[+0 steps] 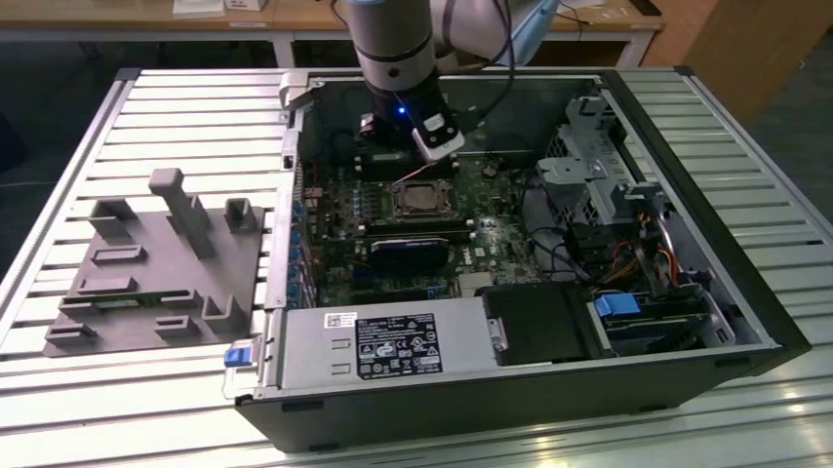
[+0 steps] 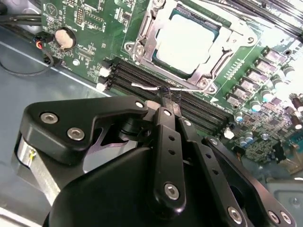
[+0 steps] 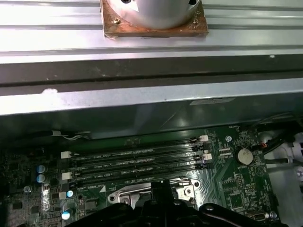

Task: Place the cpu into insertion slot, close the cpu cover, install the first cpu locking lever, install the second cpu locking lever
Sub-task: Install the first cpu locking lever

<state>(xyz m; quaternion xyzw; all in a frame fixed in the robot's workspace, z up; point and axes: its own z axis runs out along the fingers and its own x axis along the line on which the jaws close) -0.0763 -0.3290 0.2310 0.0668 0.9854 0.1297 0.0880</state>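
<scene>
1. In the exterior view the robot arm reaches down into an open computer case that lies on a slatted metal table.
2. The cpu sits in the insertion slot on the green motherboard, its dull silver top facing up.
3. The cpu cover lies flat around the chip, which shows through the cover's square opening.
4. The gripper is clenched, its black fingers pressed together at the tip.
5. That tip meets a thin wire locking lever running between the socket and the memory slots. I cannot tell whether the wire is pinched or only touched.
6. A coin cell battery sits on the board, well apart from the socket.
7. In the exterior view, a grey fixture rests on the table on the exterior view's left, and a power supply fills the case's near edge.
</scene>
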